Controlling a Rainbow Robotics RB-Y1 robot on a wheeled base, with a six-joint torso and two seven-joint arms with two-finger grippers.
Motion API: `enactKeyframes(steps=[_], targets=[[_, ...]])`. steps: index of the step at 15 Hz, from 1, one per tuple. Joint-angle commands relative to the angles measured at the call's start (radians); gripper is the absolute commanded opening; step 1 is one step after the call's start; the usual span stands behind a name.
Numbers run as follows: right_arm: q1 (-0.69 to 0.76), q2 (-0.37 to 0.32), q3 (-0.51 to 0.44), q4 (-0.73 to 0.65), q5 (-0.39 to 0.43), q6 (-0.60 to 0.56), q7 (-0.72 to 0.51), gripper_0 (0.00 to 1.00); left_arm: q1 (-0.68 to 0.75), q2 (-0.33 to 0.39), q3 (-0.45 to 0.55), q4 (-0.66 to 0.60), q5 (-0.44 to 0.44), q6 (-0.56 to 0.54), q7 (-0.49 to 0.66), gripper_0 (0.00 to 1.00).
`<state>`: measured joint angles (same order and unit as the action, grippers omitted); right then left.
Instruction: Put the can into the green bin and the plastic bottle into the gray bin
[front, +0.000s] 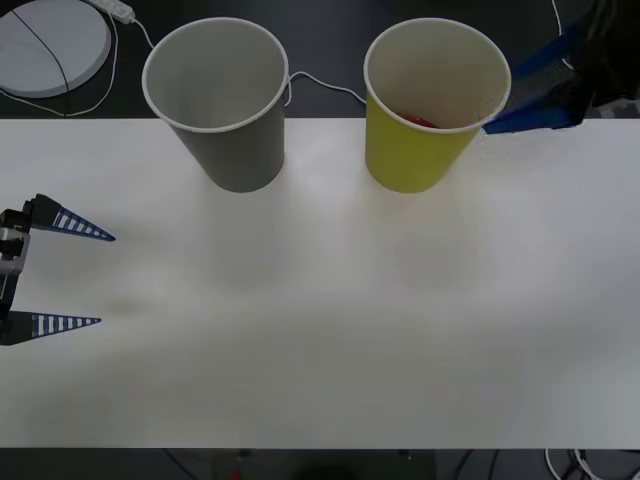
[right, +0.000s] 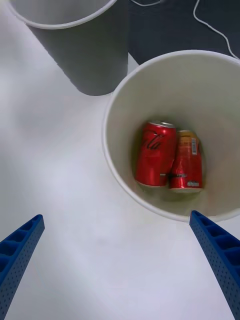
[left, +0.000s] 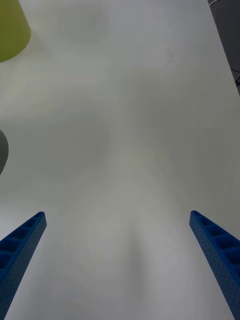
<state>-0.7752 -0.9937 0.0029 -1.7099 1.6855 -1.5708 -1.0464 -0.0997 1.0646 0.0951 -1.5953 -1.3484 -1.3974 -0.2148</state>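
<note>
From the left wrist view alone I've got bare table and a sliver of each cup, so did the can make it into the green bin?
Observer: Yes. The right wrist view looks down into the green bin, and the can lies on its bottom.
Operator: Anything else in there?
Observer: A second red can lies beside it, touching it.
Operator: Where's the right gripper?
Observer: The right gripper is at the green bin's rim on the robot's right side, fingers open, nothing between them.
Operator: And the gray bin?
Observer: The gray bin stands upright beside the green one, nothing visible inside from the front.
</note>
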Motion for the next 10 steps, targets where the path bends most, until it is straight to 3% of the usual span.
enactKeyframes(steps=[1,3,10], targets=[[0.125,0.0,-0.093,-0.051,-0.073,0.0,0.132,1.0,0.0,0.0,0.0,0.0,0.0,0.0,0.0,1.0],[0.208,0.0,-0.132,-0.051,-0.144,0.0,0.263,1.0,0.0,0.0,0.0,0.0,0.0,0.0,0.0,1.0],[0.39,0.0,-0.195,-0.045,-0.251,0.0,0.62,1.0,0.0,0.0,0.0,0.0,0.0,0.0,0.0,1.0]])
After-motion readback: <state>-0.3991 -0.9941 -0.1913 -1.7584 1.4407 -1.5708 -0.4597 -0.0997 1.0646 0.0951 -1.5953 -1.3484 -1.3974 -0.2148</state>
